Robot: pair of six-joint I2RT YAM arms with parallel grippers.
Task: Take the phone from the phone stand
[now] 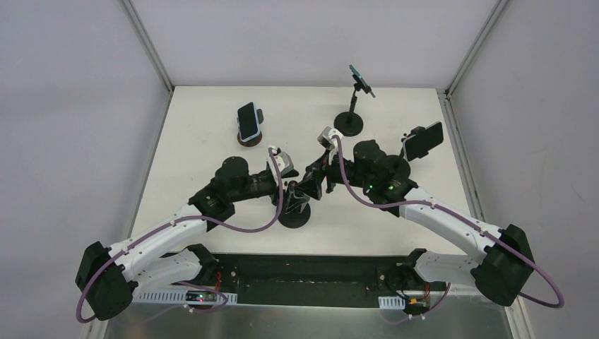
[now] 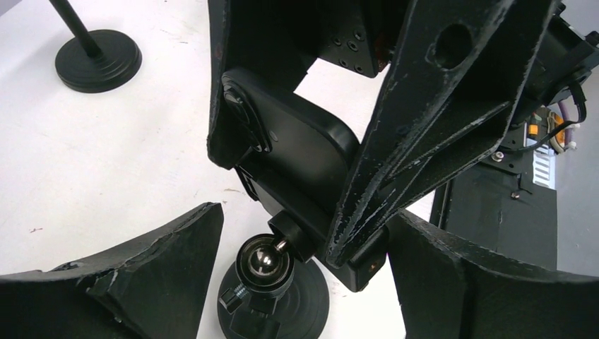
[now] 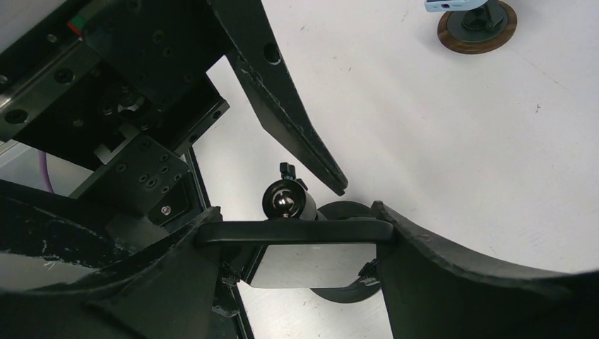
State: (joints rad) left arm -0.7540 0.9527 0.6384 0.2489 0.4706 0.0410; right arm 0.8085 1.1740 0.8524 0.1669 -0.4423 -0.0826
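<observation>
A black phone [image 3: 318, 263] sits in the cradle of a black phone stand [image 1: 294, 215] at the table's middle. My right gripper [image 3: 297, 244] is shut on the phone, one finger pressed on each long edge. From the left wrist view I see the phone's dark back [image 2: 304, 155], the cradle under it and the stand's shiny ball joint [image 2: 265, 263] above the round base [image 2: 304, 304]. My left gripper [image 2: 304, 268] is open, its fingers [image 2: 141, 275] straddling the ball joint and cradle foot; its right finger lies very close to the cradle's corner.
Other stands with phones surround the spot: one on a wooden base [image 1: 248, 121] at the back left, a tall one with a teal phone [image 1: 360, 79] at the back, one [image 1: 422, 141] on the right. A round stand base [image 2: 99, 60] is near my left gripper.
</observation>
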